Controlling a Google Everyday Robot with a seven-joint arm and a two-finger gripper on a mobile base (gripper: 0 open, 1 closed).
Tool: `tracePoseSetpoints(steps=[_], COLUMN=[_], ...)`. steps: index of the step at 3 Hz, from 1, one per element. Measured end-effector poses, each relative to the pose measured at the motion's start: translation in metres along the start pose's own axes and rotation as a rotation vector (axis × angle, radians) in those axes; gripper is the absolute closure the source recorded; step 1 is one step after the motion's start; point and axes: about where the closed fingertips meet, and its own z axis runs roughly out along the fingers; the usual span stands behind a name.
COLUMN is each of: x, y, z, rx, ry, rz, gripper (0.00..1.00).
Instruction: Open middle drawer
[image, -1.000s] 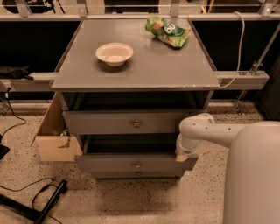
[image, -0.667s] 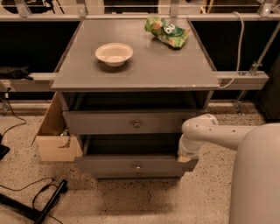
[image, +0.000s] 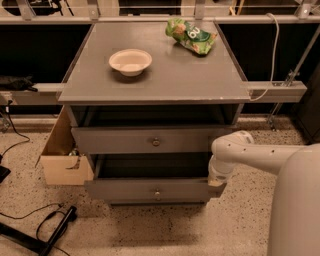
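While the gripper (image: 216, 182) sits at the 3 o'clock end of the middle drawer (image: 125, 191), against its front, can't tell if it's grasping or loose. Drawer stands pulled out, at 6 o'clock below the upper drawer (image: 115, 141). Cabinet top (image: 175, 75): bowl (image: 130, 61) at 10 o'clock, chip bag (image: 191, 35) at 1 o'clock.

Table (image: 165, 82): one.
On the table: one bowl (image: 130, 61), one snack bag (image: 191, 35).
Under the table top: three drawers in view, the upper drawer (image: 115, 141), the middle drawer (image: 120, 190) and a sliver of the bottom drawer. The upper and middle drawers each carry one knob (image: 156, 142) (image: 157, 192), two in all.
Left of the table: one cardboard box (image: 62, 165).
At the table's lower right: one gripper (image: 216, 181), at the right end of the middle drawer.
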Motion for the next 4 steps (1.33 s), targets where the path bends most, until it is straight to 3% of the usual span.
tracePoseSetpoints(steps=[2,3,4], x=[0.000,-0.003,-0.003], y=[0.000,-0.007,-0.009], z=[0.000,-0.029,-0.034], rx=[0.000,0.061,0.072], ry=[0.000,-0.035,-0.037], rz=[0.000,-0.012,-0.012], gripper=[0.51,0.28,0.04])
